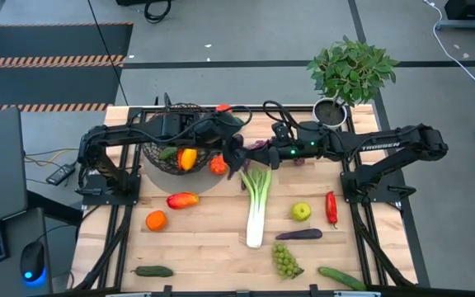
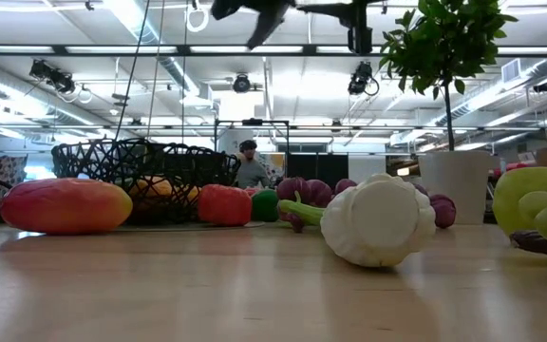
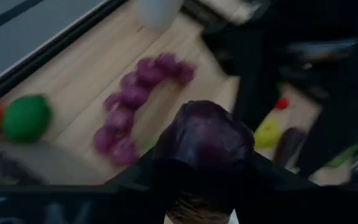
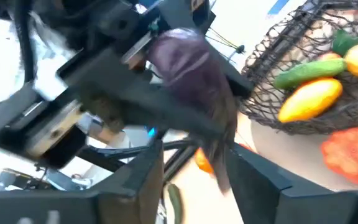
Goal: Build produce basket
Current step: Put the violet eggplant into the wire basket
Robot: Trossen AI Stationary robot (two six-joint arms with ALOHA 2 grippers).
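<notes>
Left jaws [image 3: 201, 171] clamp purple vegetable [image 3: 205, 134]; right jaws [image 4: 191, 165] part beside it, arms meeting mid-air by basket [image 1: 171, 136].

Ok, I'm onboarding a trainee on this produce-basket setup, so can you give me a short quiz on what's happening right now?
1. True or false: the leek lies on the table, outside the basket.
2. What does the left gripper grip? A) an orange B) a purple vegetable C) a lemon
3. In the high view, which fruit lies between the leek and the red chilli?

Key: 1 true; 2 B; 3 the green apple.
</notes>
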